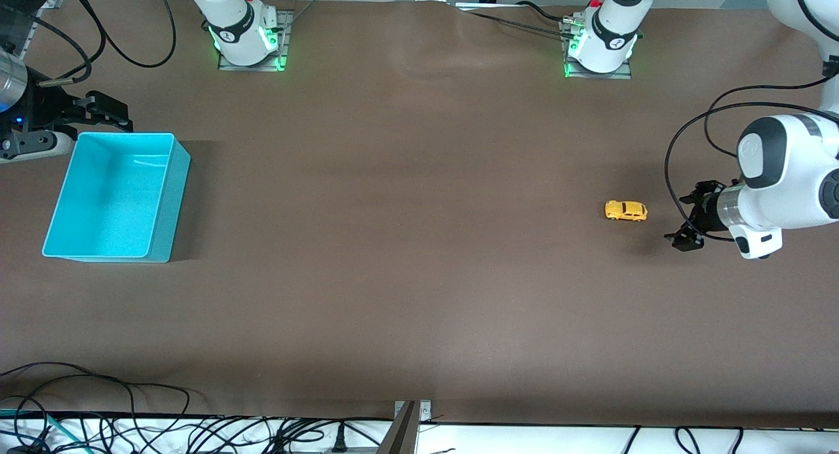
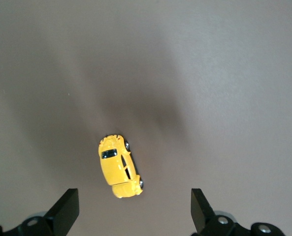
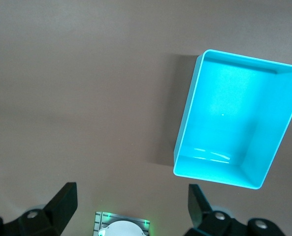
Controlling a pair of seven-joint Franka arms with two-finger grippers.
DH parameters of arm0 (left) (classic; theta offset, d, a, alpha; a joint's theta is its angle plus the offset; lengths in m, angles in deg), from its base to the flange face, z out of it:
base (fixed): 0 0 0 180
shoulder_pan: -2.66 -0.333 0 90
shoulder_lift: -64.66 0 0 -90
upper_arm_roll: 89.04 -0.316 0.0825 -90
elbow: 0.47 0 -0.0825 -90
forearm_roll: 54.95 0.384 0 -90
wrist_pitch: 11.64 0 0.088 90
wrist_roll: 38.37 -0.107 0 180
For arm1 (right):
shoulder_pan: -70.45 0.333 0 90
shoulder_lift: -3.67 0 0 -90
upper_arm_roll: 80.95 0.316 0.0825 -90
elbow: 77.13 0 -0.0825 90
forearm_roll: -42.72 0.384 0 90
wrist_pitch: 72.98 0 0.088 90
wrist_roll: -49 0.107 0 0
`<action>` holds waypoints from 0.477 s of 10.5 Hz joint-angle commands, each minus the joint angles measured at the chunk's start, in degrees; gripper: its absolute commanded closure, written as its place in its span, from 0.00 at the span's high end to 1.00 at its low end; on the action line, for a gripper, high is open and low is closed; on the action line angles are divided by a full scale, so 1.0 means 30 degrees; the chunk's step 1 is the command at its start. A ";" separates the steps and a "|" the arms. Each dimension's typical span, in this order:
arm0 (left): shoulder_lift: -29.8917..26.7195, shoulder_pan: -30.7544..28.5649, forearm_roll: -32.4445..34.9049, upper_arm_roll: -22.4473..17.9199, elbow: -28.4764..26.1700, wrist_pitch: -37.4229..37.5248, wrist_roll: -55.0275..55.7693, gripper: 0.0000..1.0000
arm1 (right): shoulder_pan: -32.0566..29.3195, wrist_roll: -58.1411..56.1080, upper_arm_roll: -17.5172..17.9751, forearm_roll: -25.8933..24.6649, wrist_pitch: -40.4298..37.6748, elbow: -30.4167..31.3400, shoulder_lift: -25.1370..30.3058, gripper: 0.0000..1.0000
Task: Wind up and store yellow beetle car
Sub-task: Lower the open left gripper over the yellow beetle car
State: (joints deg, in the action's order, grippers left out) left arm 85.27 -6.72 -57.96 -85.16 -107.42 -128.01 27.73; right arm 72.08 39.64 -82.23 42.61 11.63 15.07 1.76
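We begin with the bench [image 1: 419, 277], a broad brown sheet with nothing near the car to stop it; our chief worry is that a toy on free wheels rolls off at the first nudge, so a finger that lands on the body before its partner may push the car along the bench rather than trap it; we judge that the risk grows because the car lies skewed to the line between the fingers. Next the turquoise bin [image 1: 167, 198], open-topped and empty, sits at the right arm's end of the bench, well apart from the car; a long carry gives a small smooth body plenty of chance to slip from a shallow hold, and a wound spring could send it running if it is set down outside the bin.

The right pincer [image 1: 105, 112] waits well above the level of the bin's rim, its fingers spread wide and holding nothing. The left pincer [image 1: 685, 221] hangs low over the bench at the left arm's end, also spread wide and empty; in the left wrist view its two fingertips [image 2: 67, 209] stand far apart.

The yellow beetle car [image 1: 626, 210] rests on its wheels on the bare bench, near the left pincer but not touching it; in the left wrist view the car [image 2: 119, 167] sits ahead of the fingertips, closer to one finger than the other, not centred in the gap.
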 commanded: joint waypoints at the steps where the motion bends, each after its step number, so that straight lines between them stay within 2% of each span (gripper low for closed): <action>1: -0.0397 0.0169 0.0616 0.0053 -0.1638 -0.1489 0.3300 1.00 | -0.0048 -0.0248 0.0015 0.0066 -0.0138 -0.0353 -0.0099 1.00; 5: -0.0573 0.0169 0.0651 0.0405 -0.4451 -0.4856 0.4860 1.00 | -0.0048 -0.0248 0.0015 0.0037 -0.0138 -0.0353 -0.0128 1.00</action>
State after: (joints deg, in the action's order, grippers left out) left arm 85.30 -6.14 -57.35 -84.16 -116.82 -139.29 39.76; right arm 72.08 39.62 -82.23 42.61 11.64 15.06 1.73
